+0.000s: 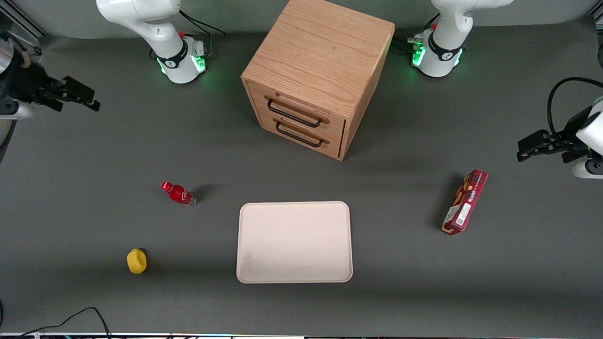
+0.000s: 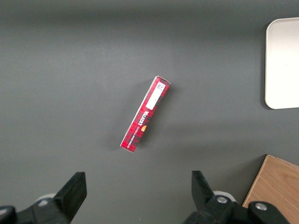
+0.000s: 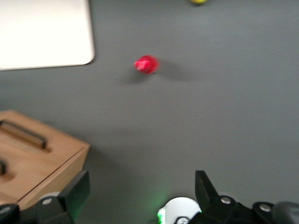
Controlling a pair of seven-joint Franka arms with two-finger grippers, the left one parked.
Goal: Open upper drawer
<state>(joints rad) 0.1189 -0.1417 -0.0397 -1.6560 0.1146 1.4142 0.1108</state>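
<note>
Upper drawer [image 1: 296, 111] closed, topmost in oak cabinet [image 1: 320, 61] at tabletop [image 1: 94, 155] 12 o'clock. Claw [image 1: 77, 96] at 9 o'clock, high, seemingly released, well apart.

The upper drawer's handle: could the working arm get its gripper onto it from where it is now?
Probably yes. The gripper, fingers open, hangs off toward the working arm's end of the table, and nothing stands between it and the upper drawer, whose black bar handle faces bare table.

Small red bottle [image 3: 146, 64] blurred in the right wrist view; round yellow object [image 3: 198, 1] cropped; black two-finger gripper [image 3: 142, 193] partly cropped.
</note>
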